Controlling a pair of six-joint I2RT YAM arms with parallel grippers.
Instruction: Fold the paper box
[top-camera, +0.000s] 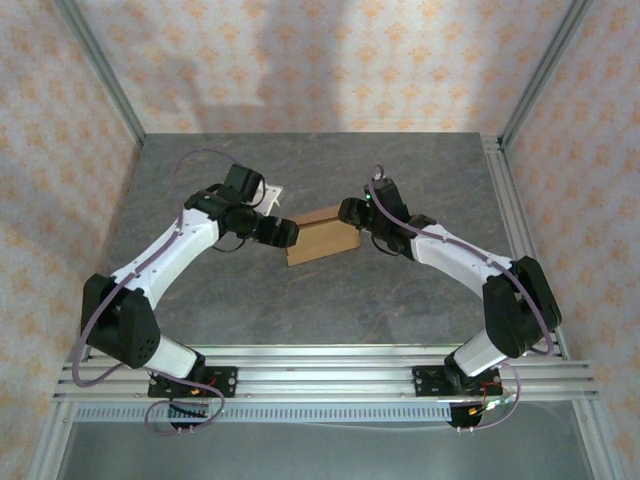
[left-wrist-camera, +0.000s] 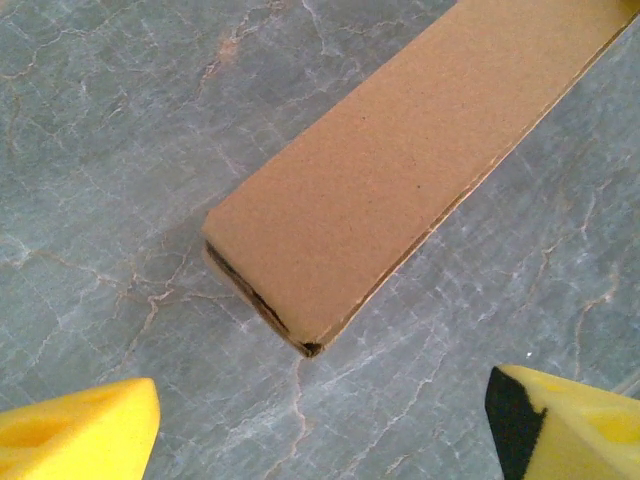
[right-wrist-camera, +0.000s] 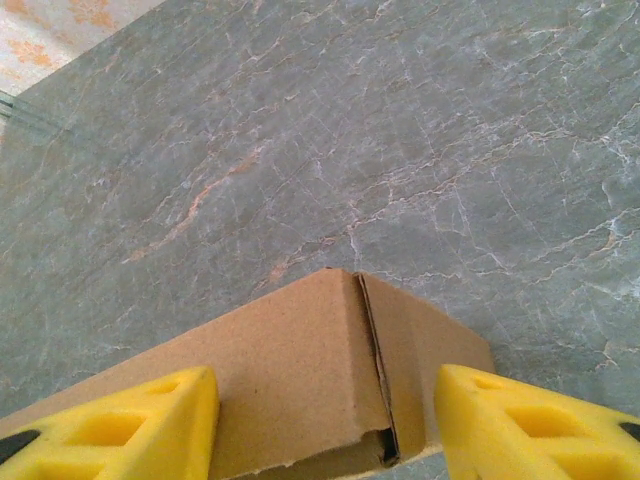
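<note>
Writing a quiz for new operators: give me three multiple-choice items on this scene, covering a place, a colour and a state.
1. Where is the paper box? A middle of the table; B on the front rail; C far left corner.
2. The fingers of the left gripper are: A red; B yellow; C blue.
3. The left gripper is: A shut on the box; B shut, empty; C open.
1A, it sits mid-table; 2B, yellow in the wrist view; 3C, fingers spread wide, box beyond them.

Left arm (top-camera: 165, 250) and right arm (top-camera: 460, 255): white links, black joints, lilac cables (top-camera: 90, 340), yellow fingers (left-wrist-camera: 80, 435)
</note>
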